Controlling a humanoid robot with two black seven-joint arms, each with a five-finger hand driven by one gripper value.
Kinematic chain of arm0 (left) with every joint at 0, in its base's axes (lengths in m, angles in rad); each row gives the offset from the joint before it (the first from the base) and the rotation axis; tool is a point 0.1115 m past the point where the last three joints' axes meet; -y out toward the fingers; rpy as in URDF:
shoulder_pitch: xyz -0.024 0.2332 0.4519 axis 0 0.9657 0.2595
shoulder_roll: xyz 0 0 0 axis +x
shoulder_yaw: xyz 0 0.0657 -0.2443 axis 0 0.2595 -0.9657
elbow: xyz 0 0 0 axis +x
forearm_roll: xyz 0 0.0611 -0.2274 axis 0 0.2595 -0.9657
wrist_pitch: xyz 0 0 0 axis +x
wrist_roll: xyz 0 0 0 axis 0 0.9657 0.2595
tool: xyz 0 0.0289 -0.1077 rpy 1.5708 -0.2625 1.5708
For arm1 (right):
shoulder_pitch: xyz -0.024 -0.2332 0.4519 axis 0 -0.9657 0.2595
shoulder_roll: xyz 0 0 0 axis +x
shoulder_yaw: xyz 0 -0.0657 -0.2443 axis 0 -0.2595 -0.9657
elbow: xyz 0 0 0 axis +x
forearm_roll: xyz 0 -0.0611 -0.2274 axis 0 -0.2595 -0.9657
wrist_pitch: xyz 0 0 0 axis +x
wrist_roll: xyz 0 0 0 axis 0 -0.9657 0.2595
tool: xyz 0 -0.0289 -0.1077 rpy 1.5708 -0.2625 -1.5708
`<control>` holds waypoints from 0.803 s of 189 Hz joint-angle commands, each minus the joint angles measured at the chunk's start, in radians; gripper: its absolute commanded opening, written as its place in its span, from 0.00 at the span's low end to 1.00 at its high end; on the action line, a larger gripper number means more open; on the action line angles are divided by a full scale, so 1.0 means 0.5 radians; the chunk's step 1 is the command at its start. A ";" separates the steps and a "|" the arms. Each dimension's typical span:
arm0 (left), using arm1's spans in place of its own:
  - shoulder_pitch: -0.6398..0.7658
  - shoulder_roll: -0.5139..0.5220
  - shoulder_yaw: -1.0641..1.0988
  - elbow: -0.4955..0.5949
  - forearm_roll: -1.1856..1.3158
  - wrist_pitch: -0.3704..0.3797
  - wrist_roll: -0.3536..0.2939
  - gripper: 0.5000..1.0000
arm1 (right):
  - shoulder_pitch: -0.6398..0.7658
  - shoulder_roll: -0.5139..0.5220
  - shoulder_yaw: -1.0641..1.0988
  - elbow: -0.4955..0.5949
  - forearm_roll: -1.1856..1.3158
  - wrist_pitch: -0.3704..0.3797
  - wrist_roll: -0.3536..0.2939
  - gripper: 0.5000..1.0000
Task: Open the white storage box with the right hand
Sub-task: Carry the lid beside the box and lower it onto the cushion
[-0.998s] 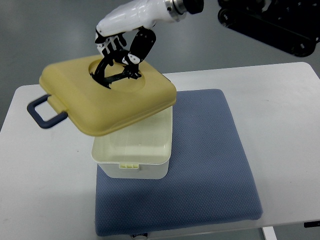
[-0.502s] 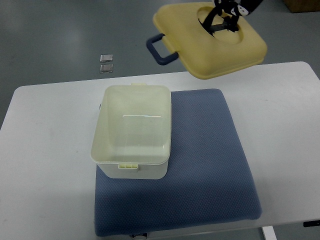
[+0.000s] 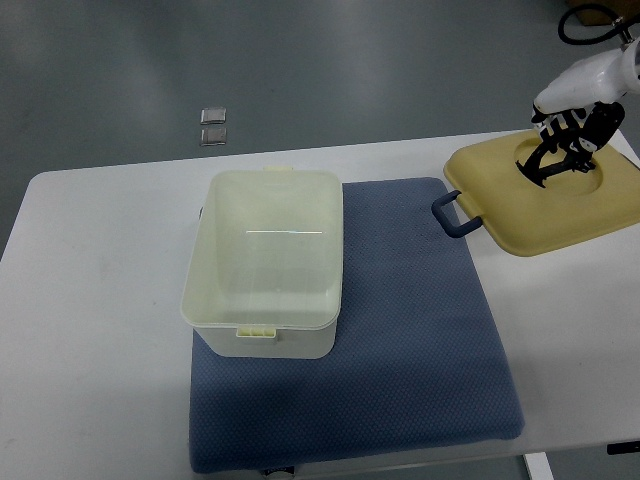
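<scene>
Right hand [image 3: 565, 130] grips the black handle of the yellow plastic lid [image 3: 545, 200], held right of the open white storage box [image 3: 265, 265] on the blue mat [image 3: 410, 340].

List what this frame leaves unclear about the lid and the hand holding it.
- Top view: the right hand covers the handle in the lid's recess, so the exact grip is hidden.
- The lid's right edge is cut off by the frame.
- Whether the lid rests on the table cannot be told.
</scene>
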 commanded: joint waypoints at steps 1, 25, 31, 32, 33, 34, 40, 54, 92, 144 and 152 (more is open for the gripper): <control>0.000 0.000 0.002 0.001 -0.001 0.000 0.000 1.00 | -0.083 0.018 0.003 0.004 -0.003 0.000 0.000 0.00; 0.000 0.000 0.002 0.001 -0.001 0.000 0.000 1.00 | -0.160 0.095 0.006 0.004 0.000 -0.062 0.000 0.00; 0.000 0.000 0.002 0.001 -0.001 0.000 0.000 1.00 | -0.182 0.122 0.009 0.004 0.000 -0.087 0.000 0.00; 0.000 0.000 0.002 0.001 0.002 0.000 0.000 1.00 | -0.188 0.131 0.009 0.004 0.003 -0.093 0.000 0.00; 0.000 0.000 0.002 0.001 0.002 0.000 0.000 1.00 | -0.188 0.131 0.009 0.004 0.003 -0.093 0.000 0.00; 0.000 0.000 0.002 0.001 -0.001 0.000 0.000 1.00 | -0.191 0.144 0.009 0.004 0.006 -0.102 0.000 0.00; 0.000 0.000 0.002 0.004 -0.001 0.000 0.000 1.00 | -0.200 0.174 0.015 0.004 0.015 -0.120 0.003 0.00; 0.000 0.000 0.002 0.004 -0.001 0.000 0.000 1.00 | -0.203 0.236 0.021 0.004 0.021 -0.154 0.006 0.00; 0.000 0.000 0.005 0.007 0.002 0.000 0.000 1.00 | -0.194 0.380 0.028 0.022 0.040 -0.200 0.009 0.00; 0.000 0.000 -0.002 0.017 -0.001 0.000 0.000 1.00 | -0.191 0.582 0.028 0.019 0.043 -0.228 0.006 0.00; 0.000 0.000 -0.002 0.020 -0.001 0.000 0.000 1.00 | -0.191 0.604 0.028 0.019 0.043 -0.231 0.006 0.00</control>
